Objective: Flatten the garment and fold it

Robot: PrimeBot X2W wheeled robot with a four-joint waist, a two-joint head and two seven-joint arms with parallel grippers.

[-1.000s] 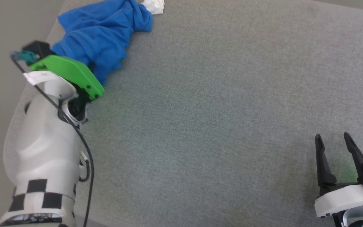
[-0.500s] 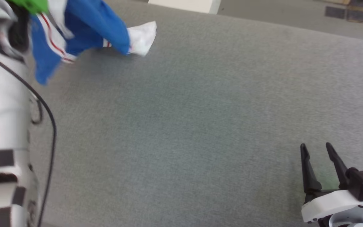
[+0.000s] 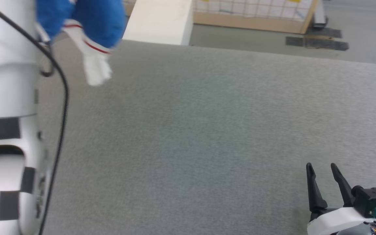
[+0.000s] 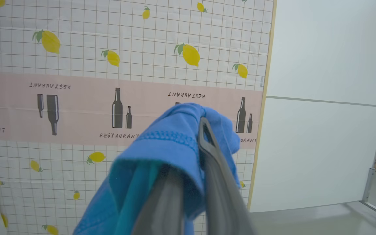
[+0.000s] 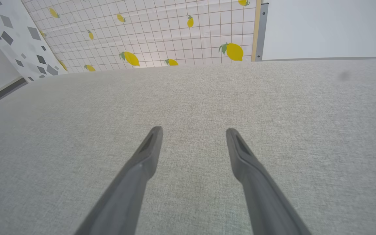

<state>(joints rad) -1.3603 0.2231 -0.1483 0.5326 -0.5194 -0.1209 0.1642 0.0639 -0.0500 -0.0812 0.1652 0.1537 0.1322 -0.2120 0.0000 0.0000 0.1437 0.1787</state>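
Grey fabric table (image 3: 207,130), head view: garment (image 3: 100,19) hangs at upper left, white sleeve (image 3: 95,70) dangling; right gripper (image 3: 321,168) lower right, spread wide, empty. Left wrist view: left gripper (image 4: 193,140) clamped on garment's blue cloth, lemon-print screen (image 4: 77,49) behind. Right wrist view: right gripper spread above table.

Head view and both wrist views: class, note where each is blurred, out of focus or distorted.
Head view: jersey T-shirt and pale left forearm smeared by motion blur. Left wrist view: left pincer and nearby cloth out of focus, lemon-print screen crisp. Right wrist view: wide-angle lens bows the far edge of the table; right pincer soft near the bottom.
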